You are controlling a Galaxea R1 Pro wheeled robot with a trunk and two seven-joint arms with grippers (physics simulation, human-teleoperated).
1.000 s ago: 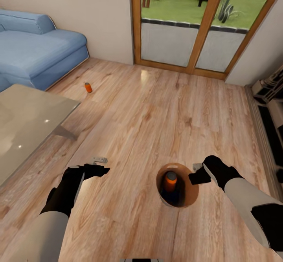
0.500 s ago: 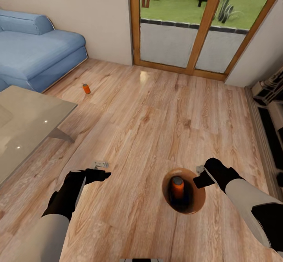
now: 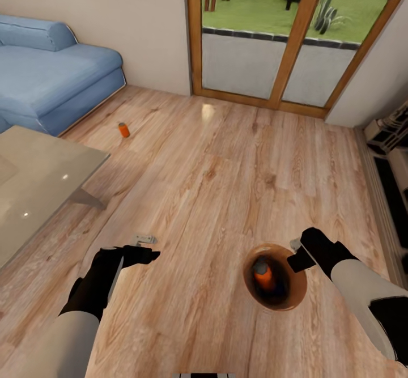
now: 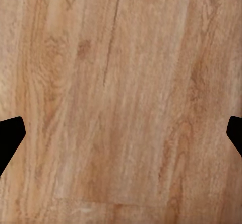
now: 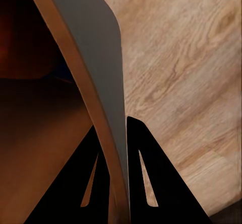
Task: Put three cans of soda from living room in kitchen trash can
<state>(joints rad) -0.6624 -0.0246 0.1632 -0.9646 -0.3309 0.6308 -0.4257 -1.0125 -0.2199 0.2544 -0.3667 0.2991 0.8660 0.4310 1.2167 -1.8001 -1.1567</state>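
— Trash can (image 3: 297,296): where is it?
— My right gripper (image 5: 117,183) pinches its rim, one orange soda can (image 3: 263,274) inside.
— The other orange can (image 3: 123,130)?
— On the floor by the blue sofa (image 3: 51,80).
— Left gripper (image 4: 121,133)?
— Spread wide, holding nothing.

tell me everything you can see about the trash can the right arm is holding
The small round grey bucket with a tan-brown wood-coloured inside is seen from above in the head view, its mouth open and the can roughly upright. It tapers downward. The right pincer is shut on its rim wall, one finger inside and one outside, as the right wrist view shows. An orange soda can with a grey metal top stands inside, leaning slightly. Wooden floor lies below; whether the can touches it is unclear.
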